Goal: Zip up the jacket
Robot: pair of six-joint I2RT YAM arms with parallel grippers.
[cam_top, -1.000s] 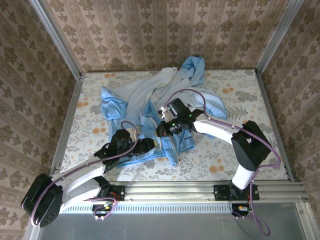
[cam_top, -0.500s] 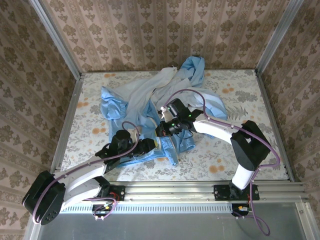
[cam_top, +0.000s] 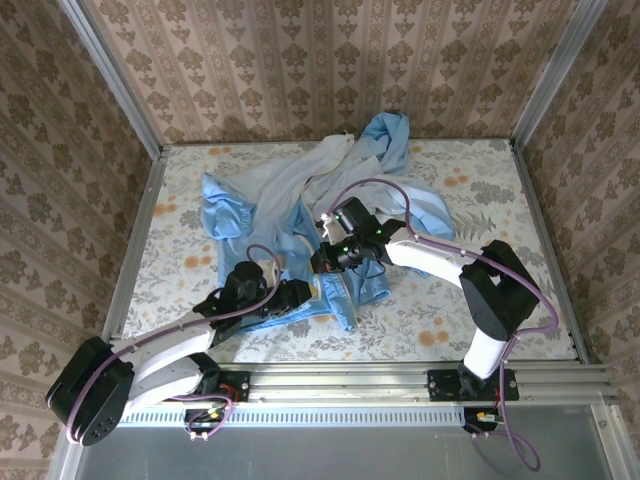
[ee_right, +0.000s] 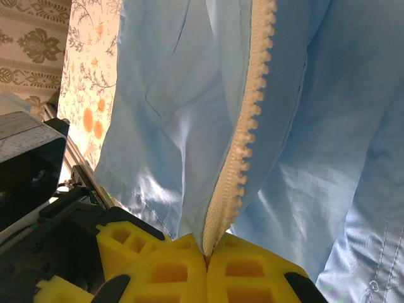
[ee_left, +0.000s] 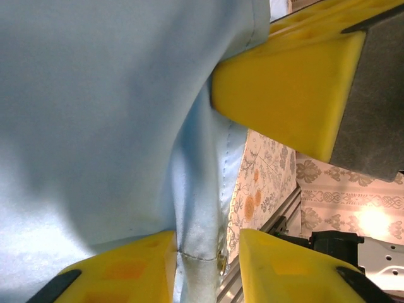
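— What has my right gripper (ee_right: 207, 252) got?
— It's pinched tight. Its blocky yellow pads (ee_right: 161, 273) meet on the pale, toothed zipper strip (ee_right: 249, 120), which runs off toward 1 o'clock between smooth light-blue panels of the jacket (ee_right: 328, 158).
— And my left gripper (ee_left: 208, 252)?
— Narrowly apart. A stitched hem fold (ee_left: 196, 208) sits in the gap, against your 9 o'clock finger (ee_left: 120, 271). From above, the thin jacket lies crumpled on the floral table (cam_top: 180, 250), spreading from centre toward 11 and 12 o'clock.
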